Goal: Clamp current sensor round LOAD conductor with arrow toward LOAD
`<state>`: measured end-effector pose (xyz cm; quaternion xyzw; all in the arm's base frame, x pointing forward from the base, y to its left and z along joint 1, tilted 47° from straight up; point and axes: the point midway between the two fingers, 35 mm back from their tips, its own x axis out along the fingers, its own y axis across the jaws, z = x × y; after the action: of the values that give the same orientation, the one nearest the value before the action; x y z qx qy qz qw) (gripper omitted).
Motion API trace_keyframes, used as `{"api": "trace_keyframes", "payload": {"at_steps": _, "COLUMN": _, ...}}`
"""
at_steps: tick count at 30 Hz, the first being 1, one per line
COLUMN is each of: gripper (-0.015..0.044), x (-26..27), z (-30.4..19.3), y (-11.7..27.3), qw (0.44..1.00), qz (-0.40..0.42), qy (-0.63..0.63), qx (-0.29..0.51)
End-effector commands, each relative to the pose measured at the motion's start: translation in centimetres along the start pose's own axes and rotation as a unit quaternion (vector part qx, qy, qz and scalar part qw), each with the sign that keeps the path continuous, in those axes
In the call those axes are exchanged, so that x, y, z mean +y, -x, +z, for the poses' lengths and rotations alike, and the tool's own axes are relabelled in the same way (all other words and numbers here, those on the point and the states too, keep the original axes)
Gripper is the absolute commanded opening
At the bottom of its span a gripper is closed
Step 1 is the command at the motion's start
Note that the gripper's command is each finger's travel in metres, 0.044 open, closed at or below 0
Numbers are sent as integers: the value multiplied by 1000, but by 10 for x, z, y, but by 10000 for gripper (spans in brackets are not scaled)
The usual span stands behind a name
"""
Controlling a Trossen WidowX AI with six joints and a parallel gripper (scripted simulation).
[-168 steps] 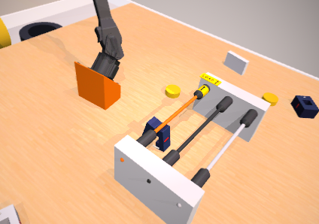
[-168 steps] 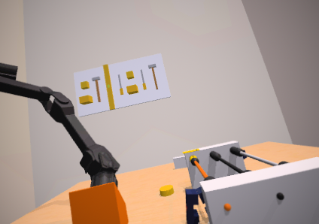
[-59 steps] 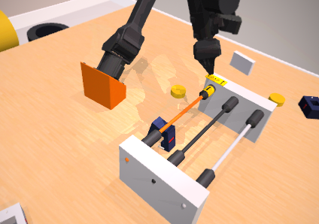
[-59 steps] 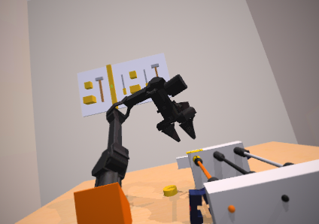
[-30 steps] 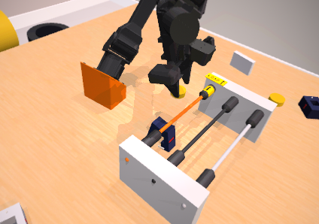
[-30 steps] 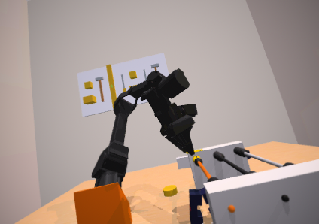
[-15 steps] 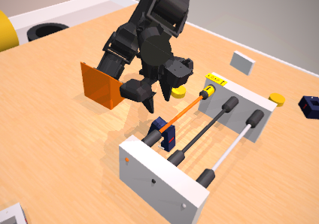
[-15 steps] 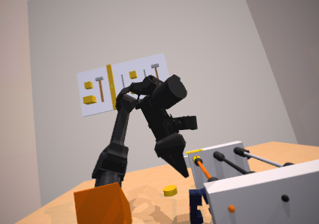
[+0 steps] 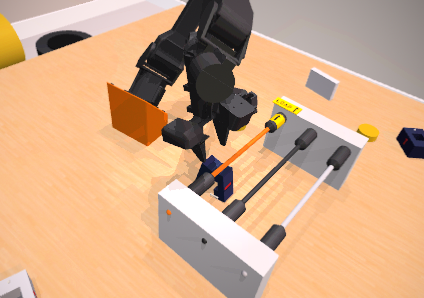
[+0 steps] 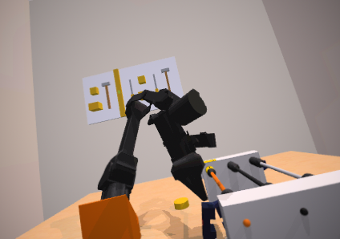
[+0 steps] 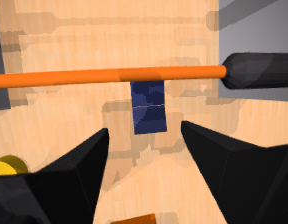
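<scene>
The dark blue current sensor (image 9: pixel 227 181) (image 10: pixel 208 214) (image 11: pixel 150 120) stands at the orange conductor, near its end away from the LOAD label. A red mark shows on its side in the top view. Whether the conductor (image 9: pixel 242 151) (image 10: pixel 218 182) (image 11: pixel 185 73) lies inside its jaws, I cannot tell. The yellow LOAD label (image 9: pixel 287 106) (image 10: pixel 210 160) is on the far block, beside a yellow arrow band (image 9: pixel 276 122) on the conductor. My gripper (image 9: pixel 213 152) (image 11: pixel 145 129) is open, its fingertips above the sensor and to either side of it in the wrist view, touching nothing that I can see.
A black conductor (image 9: pixel 270 173) and a white conductor (image 9: pixel 310 194) run parallel between the near block (image 9: pixel 215 225) and the far block (image 9: pixel 320 160). An orange panel (image 9: pixel 135 117) stands by the arm's base. A second dark blue part (image 9: pixel 413 142) and a yellow disc (image 9: pixel 368 132) lie at the right.
</scene>
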<state>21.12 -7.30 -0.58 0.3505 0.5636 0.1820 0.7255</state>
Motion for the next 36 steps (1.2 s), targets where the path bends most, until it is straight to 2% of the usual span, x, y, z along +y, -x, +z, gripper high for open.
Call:
{"api": "trace_keyframes", "payload": {"at_steps": 1, "gripper": 293, "x": 0, "z": 0, "y": -6, "qw": 1000, "qz": 2, "qy": -2, "qx": -1}}
{"api": "trace_keyframes", "payload": {"at_steps": 15, "gripper": 293, "x": 2, "z": -2, "y": -28, "qw": 1000, "qz": 4, "qy": -1, "qx": -1}}
{"api": "trace_keyframes", "payload": {"at_steps": 16, "gripper": 267, "x": 2, "z": -1, "y": -24, "qw": 1000, "qz": 2, "qy": 1, "qx": 0}}
{"api": "trace_keyframes", "payload": {"at_steps": 36, "gripper": 134, "x": 2, "z": -1, "y": -24, "qw": 1000, "qz": 2, "qy": 1, "qx": 0}}
